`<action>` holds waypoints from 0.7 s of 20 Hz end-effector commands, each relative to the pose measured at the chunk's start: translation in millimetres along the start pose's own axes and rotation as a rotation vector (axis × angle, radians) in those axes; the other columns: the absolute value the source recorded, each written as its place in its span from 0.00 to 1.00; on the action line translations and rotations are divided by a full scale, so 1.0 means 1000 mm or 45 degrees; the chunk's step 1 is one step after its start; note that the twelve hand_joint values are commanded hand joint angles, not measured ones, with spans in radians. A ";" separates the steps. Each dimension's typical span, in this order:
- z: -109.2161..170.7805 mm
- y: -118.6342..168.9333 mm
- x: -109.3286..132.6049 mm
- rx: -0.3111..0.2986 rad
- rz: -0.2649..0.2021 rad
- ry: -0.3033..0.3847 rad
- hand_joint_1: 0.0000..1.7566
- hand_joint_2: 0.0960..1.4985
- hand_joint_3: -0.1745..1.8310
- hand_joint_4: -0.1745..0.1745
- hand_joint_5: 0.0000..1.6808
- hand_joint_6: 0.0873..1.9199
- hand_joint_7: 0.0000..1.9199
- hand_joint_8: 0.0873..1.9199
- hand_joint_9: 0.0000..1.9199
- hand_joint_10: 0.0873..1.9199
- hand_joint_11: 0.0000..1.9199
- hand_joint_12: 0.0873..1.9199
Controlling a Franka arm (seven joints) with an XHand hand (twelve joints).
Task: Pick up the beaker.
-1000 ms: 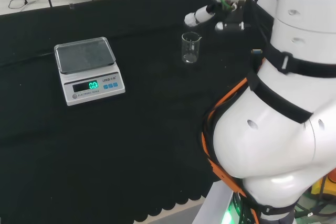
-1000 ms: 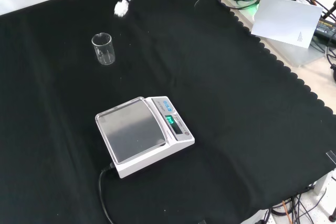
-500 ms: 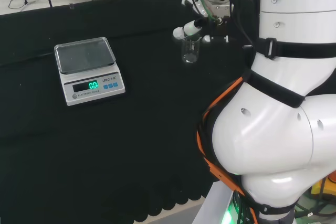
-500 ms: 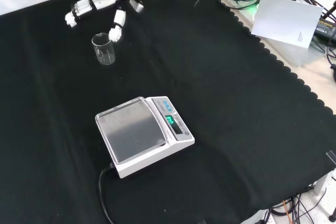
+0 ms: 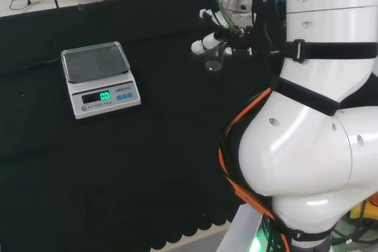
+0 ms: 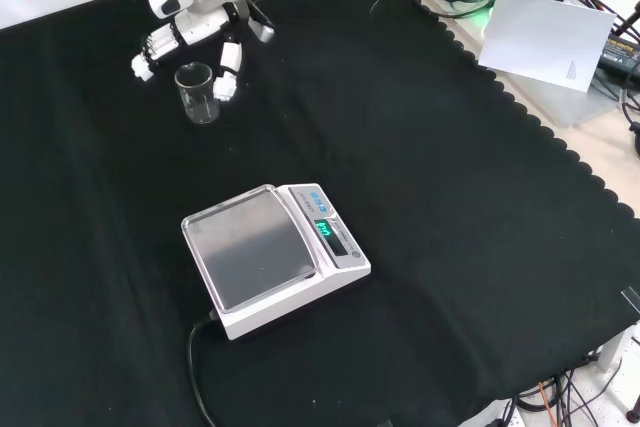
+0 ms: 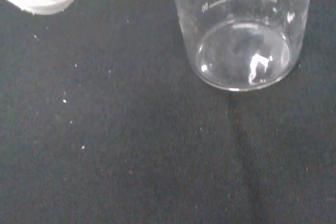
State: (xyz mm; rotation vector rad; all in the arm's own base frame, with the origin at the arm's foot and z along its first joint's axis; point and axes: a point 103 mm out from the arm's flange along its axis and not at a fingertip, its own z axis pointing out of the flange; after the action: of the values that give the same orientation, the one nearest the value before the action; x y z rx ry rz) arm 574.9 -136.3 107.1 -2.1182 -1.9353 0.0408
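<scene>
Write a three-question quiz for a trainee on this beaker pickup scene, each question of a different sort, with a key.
1. True or false: the beaker stands upright on the black cloth.
2. Multiple choice: in the front view, the hand is
A. over the scale
B. at the beaker, fingers on either side of it
C. off the cloth
3. Fill in: the scale carries ____ on its pan.

Key: 1 true. 2 B; no finger is curled round the glass yet. 3 nothing.
</scene>
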 end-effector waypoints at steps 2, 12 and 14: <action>0.012 -0.001 -0.001 0.033 0.014 -0.015 0.41 0.47 0.14 0.63 0.04 0.00 0.04 0.00 0.00 0.38 0.00 0.44; 0.034 0.003 0.001 0.041 0.017 -0.020 0.48 0.43 0.22 0.61 0.11 0.00 0.00 0.20 0.03 0.44 0.00 0.64; 0.032 0.001 0.000 -0.034 0.020 -0.010 0.55 0.42 0.34 0.58 0.20 0.05 0.09 0.32 0.16 0.43 0.07 0.71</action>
State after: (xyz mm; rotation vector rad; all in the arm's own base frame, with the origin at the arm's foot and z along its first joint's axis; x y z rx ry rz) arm 571.1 -131.2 73.5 -2.1042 -1.9036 0.1078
